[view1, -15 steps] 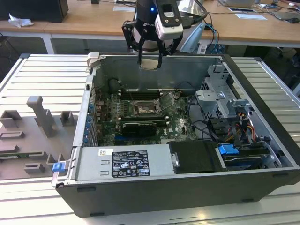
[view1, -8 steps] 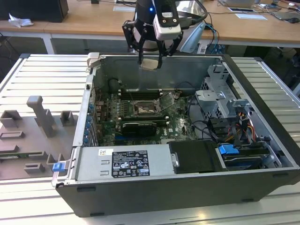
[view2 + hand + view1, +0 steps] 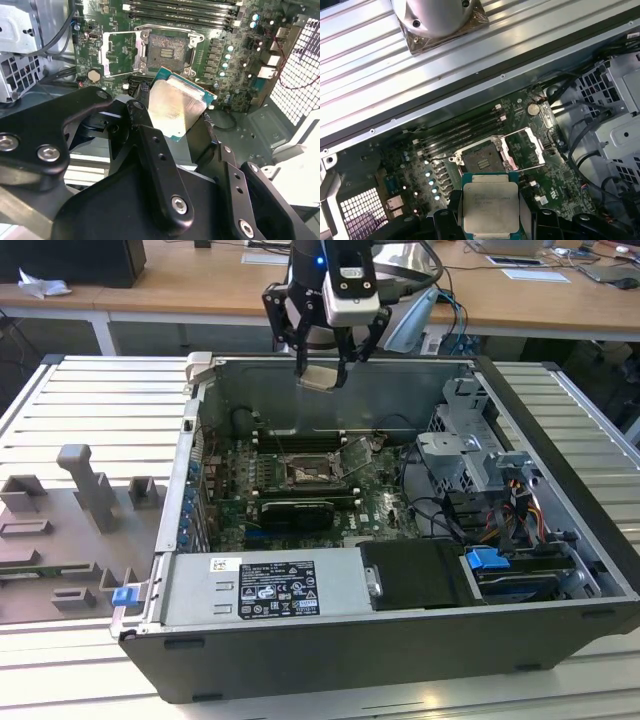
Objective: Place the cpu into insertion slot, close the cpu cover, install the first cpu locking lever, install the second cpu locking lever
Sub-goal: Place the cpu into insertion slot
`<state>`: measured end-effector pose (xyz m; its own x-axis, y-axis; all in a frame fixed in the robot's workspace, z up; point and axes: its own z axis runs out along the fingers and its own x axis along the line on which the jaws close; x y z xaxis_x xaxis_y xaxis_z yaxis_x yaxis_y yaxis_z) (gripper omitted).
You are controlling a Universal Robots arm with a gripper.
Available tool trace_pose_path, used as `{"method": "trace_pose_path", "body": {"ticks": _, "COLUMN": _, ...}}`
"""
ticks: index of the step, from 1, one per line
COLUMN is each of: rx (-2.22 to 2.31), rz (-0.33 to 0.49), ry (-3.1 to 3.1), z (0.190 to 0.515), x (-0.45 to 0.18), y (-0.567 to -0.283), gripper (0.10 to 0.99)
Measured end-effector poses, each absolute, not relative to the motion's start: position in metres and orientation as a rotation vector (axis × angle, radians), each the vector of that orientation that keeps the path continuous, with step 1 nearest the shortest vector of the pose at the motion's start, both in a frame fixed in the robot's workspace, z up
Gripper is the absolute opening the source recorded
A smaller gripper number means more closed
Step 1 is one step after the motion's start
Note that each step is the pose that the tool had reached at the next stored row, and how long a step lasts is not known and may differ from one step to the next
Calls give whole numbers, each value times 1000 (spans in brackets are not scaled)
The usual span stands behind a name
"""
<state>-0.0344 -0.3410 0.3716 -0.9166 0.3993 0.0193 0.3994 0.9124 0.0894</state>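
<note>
Clamped in the gripper (image 3: 175, 114), the cpu (image 3: 172, 105) hangs well clear of the bare insertion slot (image 3: 170, 46) (cpu cover (image 3: 107, 60) open): step one, and seating likely needs square alignment, gentle descent.

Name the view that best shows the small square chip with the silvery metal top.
The first wrist view: the small square silvery-topped chip faces the camera, clamped in the black end effector. The second wrist view shows it tilted under glare; the exterior view shows it small and far off.

Power-supply label (image 3: 277, 589): print illegible.
</note>
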Motion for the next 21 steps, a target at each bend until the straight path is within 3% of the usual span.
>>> {"method": "trace_pose_path", "body": {"ticks": 21, "rx": -846, "rz": -144, "ry": -3028, "z": 371, "x": -34, "y": -341, "gripper": 541}}
